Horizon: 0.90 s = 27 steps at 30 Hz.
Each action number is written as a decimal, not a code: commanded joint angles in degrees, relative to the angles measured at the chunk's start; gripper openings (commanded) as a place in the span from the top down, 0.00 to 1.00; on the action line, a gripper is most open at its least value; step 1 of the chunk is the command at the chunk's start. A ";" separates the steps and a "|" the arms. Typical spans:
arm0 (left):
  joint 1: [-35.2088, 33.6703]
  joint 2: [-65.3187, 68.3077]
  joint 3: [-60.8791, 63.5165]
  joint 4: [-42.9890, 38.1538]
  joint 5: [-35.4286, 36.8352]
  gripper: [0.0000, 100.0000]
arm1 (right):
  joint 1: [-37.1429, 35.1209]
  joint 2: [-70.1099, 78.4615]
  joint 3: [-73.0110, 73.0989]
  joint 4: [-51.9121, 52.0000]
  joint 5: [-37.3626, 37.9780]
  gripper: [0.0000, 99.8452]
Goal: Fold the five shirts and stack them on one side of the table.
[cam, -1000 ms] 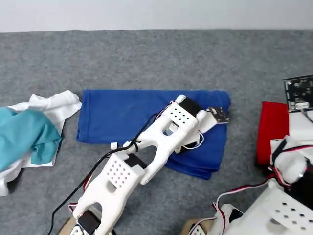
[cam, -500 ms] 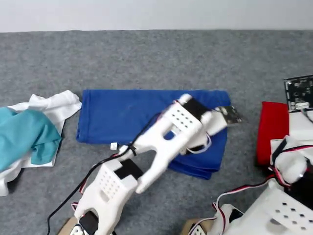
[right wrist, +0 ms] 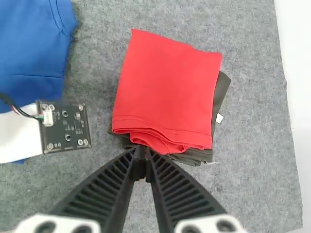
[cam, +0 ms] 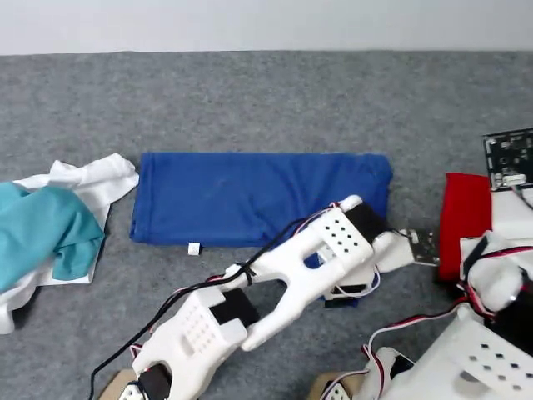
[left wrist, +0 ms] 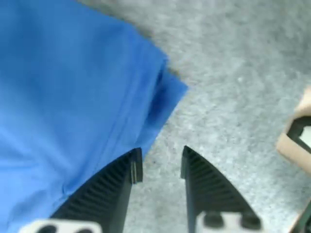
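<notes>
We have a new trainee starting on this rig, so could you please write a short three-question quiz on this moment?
1. True or false: the red shirt lies folded on a dark shirt.
2. At the blue shirt's corner, the left gripper is: A open; B shut on cloth; C shut on nothing.
3. What colour is the shirt heaped on the white shirt?
Key: 1 true; 2 A; 3 teal, the teal shirt.

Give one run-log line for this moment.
left jaws: open over blue shirt edge | right jaws: shut near red shirt | stack: red shirt on dark shirt
</notes>
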<state>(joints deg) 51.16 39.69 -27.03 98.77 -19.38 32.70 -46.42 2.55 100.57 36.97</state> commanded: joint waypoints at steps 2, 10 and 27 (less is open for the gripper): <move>-0.44 2.20 -0.31 0.62 -0.62 0.86 | 0.66 -0.57 1.49 1.98 -0.35 0.99; -1.67 5.89 -0.31 -4.75 0.62 0.87 | 0.66 -0.84 2.37 1.89 -0.35 0.99; -1.05 4.84 -7.87 1.93 0.79 0.96 | 0.66 -0.66 2.37 1.89 -0.35 0.99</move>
<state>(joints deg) 50.20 46.46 -32.66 98.42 -18.95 32.70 -46.59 5.19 100.57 36.97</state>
